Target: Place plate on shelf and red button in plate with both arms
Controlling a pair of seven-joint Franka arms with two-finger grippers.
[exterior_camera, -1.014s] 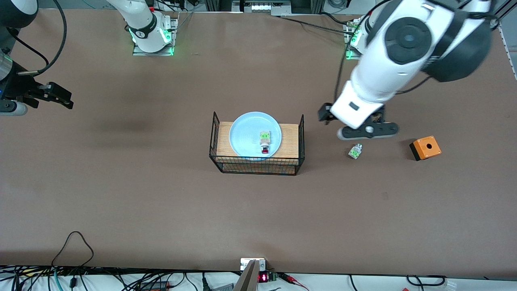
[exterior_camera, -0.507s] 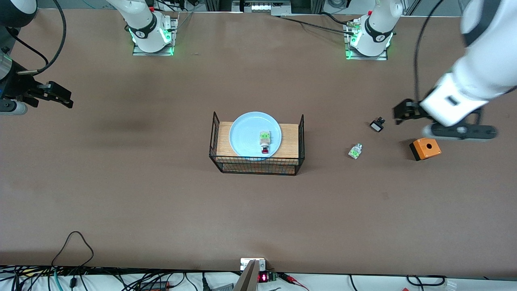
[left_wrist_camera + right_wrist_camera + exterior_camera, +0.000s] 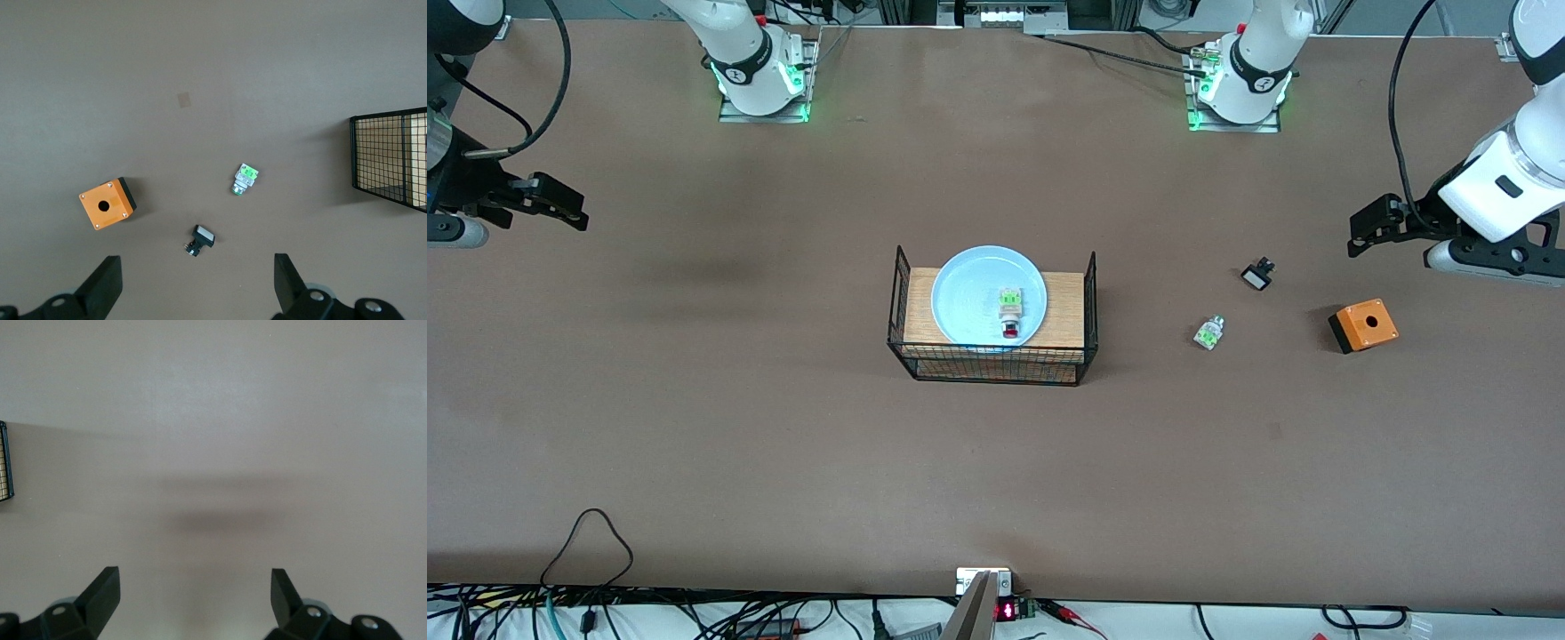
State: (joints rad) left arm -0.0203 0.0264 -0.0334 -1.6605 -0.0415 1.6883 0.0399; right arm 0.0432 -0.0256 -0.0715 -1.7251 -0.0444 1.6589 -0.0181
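Plate (image 3: 987, 296): sitting on rack (image 3: 992, 316), button (image 3: 1009, 313) lying at its five o'clock.
Left gripper (image 3: 193, 288): hanging apart, empty.
Right gripper (image 3: 193, 603): waiting apart, empty.

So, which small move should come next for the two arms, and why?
Probably none beyond holding still. The red button already lies on the plate, which sits on the wire rack. The left gripper and right gripper are open, empty, over bare table at either end.
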